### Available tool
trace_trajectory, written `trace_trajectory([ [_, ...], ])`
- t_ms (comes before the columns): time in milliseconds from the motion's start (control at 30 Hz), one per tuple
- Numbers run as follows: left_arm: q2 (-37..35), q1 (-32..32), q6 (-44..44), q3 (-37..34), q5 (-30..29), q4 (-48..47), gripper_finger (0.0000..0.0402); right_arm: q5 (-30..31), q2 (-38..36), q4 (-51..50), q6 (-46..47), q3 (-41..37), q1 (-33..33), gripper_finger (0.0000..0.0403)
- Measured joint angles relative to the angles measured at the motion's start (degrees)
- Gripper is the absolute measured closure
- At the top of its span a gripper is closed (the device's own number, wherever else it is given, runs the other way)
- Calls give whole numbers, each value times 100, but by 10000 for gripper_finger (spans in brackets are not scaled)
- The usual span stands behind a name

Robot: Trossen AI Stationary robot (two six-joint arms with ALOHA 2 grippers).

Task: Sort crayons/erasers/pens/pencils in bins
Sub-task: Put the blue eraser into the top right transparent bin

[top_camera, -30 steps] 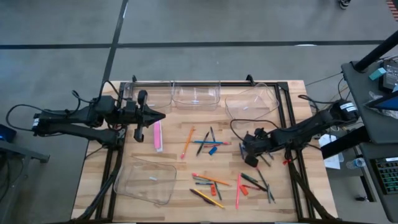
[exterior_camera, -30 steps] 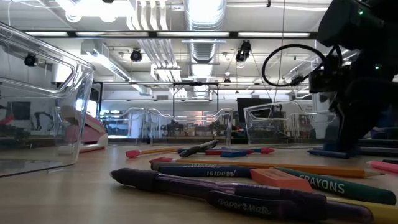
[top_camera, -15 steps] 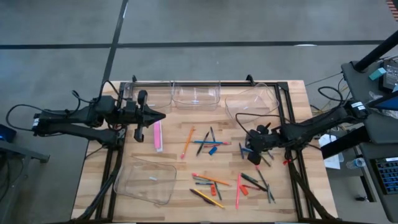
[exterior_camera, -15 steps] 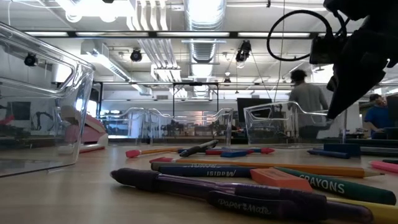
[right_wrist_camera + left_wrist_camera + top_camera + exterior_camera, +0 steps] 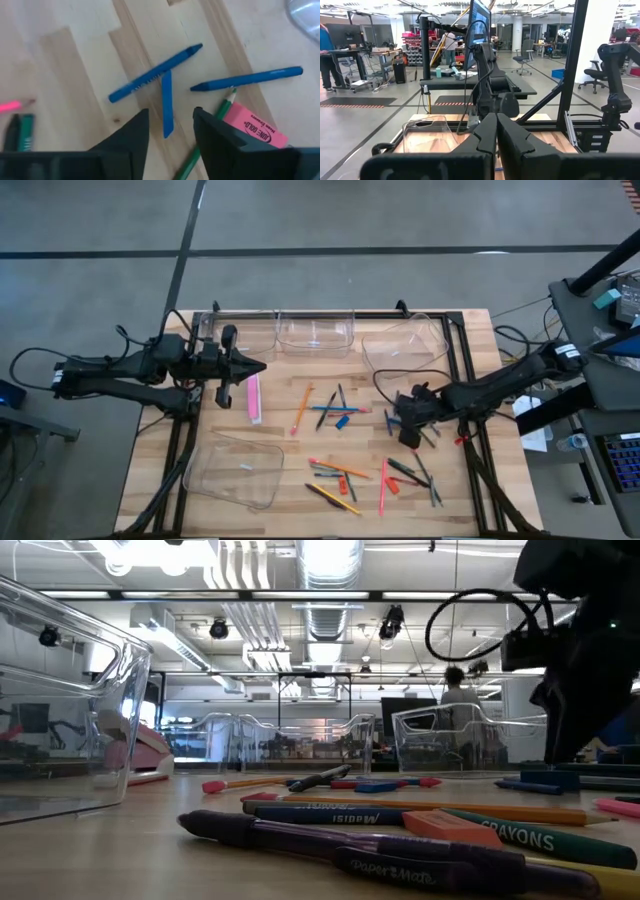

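High view: four clear bins stand on the worktop, three along the far edge, namely one behind the left arm, one at centre and one tilted toward the right, with a fourth lying near the front left corner; none shows sorted items. The loose sticks lie in two scatters, a middle cluster and a front-right cluster, with a pink eraser apart to the left; an exact count of sticks cannot be made here. The left gripper waits at the left edge beside that eraser. The right gripper hangs low over the right end of the scatter. Low view: one dark pen lies nearest the camera, with a green crayon and an orange pencil behind. Left wrist view: its fingers are pressed together, holding nothing. Right wrist view: its fingers stand apart, empty, straddling a short blue stick; two blue crayons, one green pencil and one pink eraser block lie close by. In my judgement the step in hand is a pick attempt; the next move calls for lowering and closing squarely on the short blue stick without catching the crossing crayon.
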Motion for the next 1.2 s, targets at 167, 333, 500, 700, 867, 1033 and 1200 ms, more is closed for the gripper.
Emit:
trace_trajectory([
  [167,0,0,0,0,0,0,401,2,352,67,-27,-4,0,248],
  [333,0,0,0,0,0,-2,402,0,633,91,-45,-4,0,268],
  [500,0,1,0,0,0,-2,401,-17,839,133,-81,11,2,305],
  [700,0,2,-2,0,0,-2,402,-115,737,118,-144,7,2,376],
  [867,0,2,-4,0,0,-2,402,-184,347,8,-126,-11,-2,386],
  [1033,0,2,-4,0,0,-2,401,-128,-373,-30,-127,3,-4,387],
  [1200,51,2,-4,0,0,214,401,648,-1305,-7,-335,271,-115,388],
])
